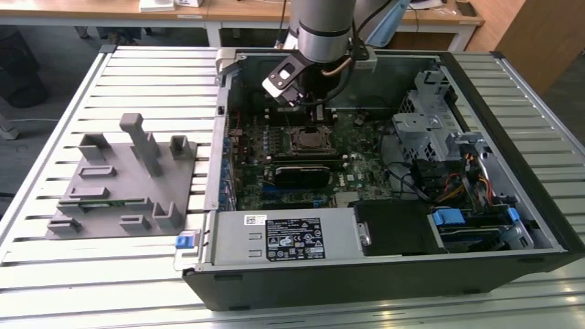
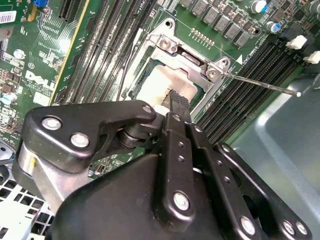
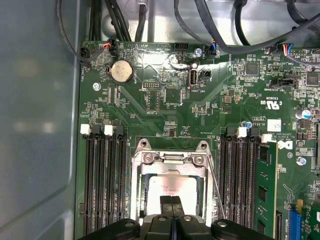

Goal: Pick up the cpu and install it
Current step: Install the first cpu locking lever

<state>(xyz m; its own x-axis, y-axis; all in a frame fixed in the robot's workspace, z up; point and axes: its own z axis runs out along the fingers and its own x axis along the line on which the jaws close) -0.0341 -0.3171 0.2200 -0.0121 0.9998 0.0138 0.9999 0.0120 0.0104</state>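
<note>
Our gripper (image 3: 171, 206) hangs from the upright arm (image 1: 322, 27) inside the open computer case (image 1: 366, 291), fingers pressed together, gripping nothing. We see its tips over the cpu (image 3: 172, 186), which lies flat in the socket (image 3: 150, 159) between memory slots (image 3: 102, 185).

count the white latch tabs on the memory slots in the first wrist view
4 white latch tabs: two on one side of the cpu, two on the other. Tabs at the slots' other ends may be hidden.
</note>
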